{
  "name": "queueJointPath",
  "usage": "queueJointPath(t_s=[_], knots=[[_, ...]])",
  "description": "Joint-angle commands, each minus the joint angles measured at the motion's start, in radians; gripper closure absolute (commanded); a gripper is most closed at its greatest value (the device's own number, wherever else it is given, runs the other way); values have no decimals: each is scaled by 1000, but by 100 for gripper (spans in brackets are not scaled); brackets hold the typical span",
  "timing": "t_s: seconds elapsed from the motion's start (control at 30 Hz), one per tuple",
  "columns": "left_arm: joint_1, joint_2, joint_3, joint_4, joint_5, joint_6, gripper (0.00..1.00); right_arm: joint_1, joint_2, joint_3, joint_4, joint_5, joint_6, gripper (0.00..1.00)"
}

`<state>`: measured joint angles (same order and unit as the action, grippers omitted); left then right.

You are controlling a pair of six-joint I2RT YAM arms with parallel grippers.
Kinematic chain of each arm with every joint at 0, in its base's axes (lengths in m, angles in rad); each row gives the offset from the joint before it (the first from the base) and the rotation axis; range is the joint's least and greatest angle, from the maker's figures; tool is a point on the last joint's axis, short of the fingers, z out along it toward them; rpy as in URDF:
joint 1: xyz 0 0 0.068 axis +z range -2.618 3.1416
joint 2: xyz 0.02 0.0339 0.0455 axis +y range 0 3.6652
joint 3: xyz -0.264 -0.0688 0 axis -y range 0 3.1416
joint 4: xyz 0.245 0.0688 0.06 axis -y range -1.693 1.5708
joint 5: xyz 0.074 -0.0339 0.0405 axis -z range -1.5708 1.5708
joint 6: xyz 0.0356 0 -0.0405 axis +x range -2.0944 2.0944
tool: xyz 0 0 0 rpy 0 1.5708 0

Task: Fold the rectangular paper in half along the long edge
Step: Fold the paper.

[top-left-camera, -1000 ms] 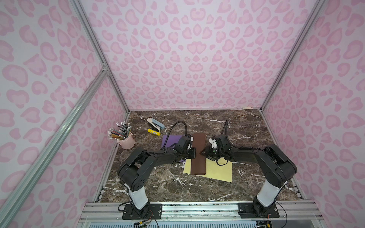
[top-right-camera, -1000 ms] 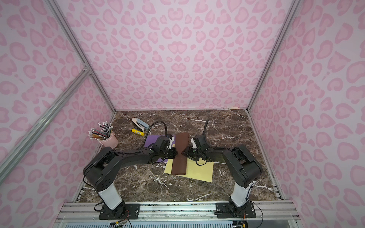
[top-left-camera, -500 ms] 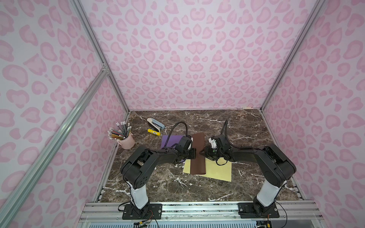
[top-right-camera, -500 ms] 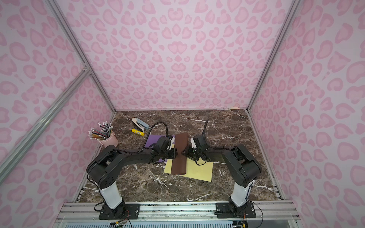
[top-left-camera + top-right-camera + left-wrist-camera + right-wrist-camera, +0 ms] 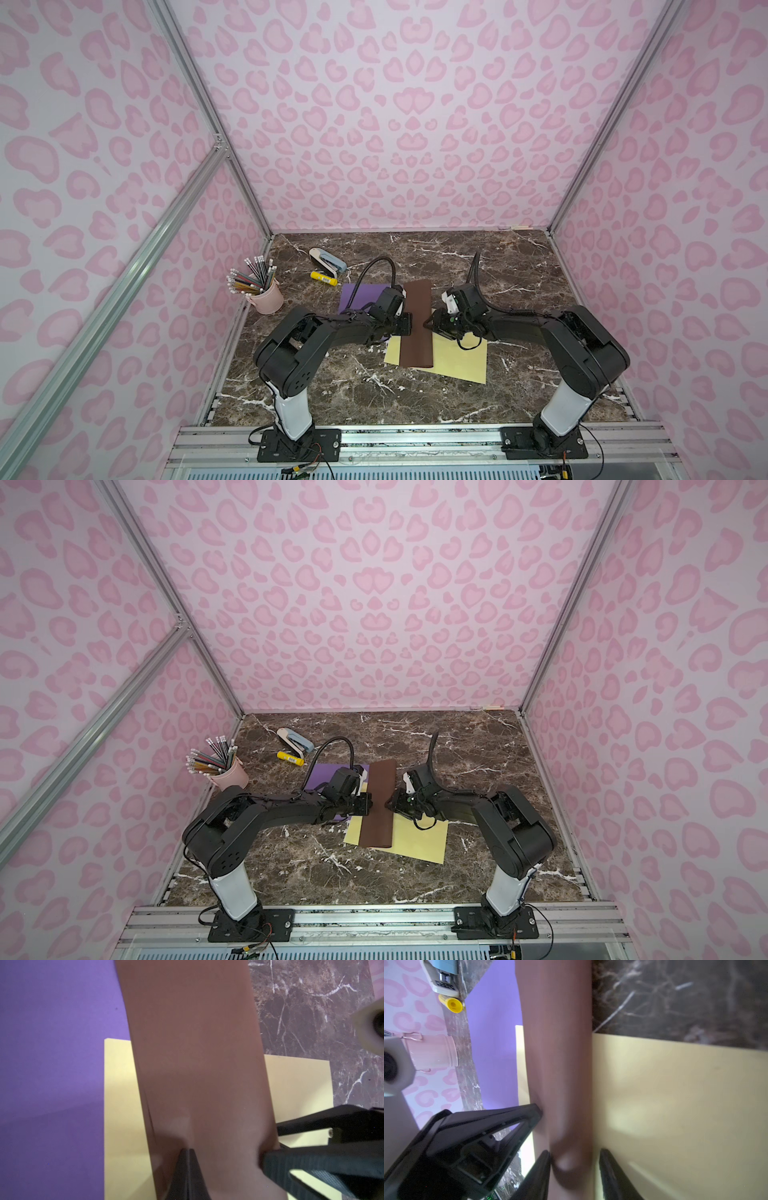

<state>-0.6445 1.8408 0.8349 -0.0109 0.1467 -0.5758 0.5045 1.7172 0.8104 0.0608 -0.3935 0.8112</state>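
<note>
Brown paper [image 5: 419, 345] is laid mid-counter [image 5: 457, 257], across yellow sheet [image 5: 457, 361] and purple sheet [image 5: 357, 295]. Left tool [image 5: 408, 324] is closed, tip set against its left edge. Right tool [image 5: 427, 325] is parted around its right edge.

Narrow brown paper [image 5: 417, 332], doubled lengthwise, lies partly over the yellow sheet [image 5: 457, 361], middle slightly buckled

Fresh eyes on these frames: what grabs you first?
Pink heart-print walls box in a dark marble table. At its centre a folded brown paper strip lies across a yellow sheet and a purple sheet; the left gripper, shut, and the right gripper, jaws apart, meet it from opposite sides. A pink cup of pencils stands by the wall on the robot's left.
</note>
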Motion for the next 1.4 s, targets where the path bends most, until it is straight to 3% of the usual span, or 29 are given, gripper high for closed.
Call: queueJointPath(t_s=[0.0, 0.2, 0.4, 1.37], knots=[[2, -3, 6, -30, -29, 14, 96, -8, -35, 8, -133, 70, -45, 64], [2, 5, -1, -24, -24, 9, 96, -17, -59, 19, -115, 51, -75, 73], [2, -13, 4, -30, -24, 10, 96, -16, -28, 7, -4, -54, -75, 85], [2, -8, 24, -45, -24, 21, 96, 23, -47, -25, 59, -107, -69, 85]])
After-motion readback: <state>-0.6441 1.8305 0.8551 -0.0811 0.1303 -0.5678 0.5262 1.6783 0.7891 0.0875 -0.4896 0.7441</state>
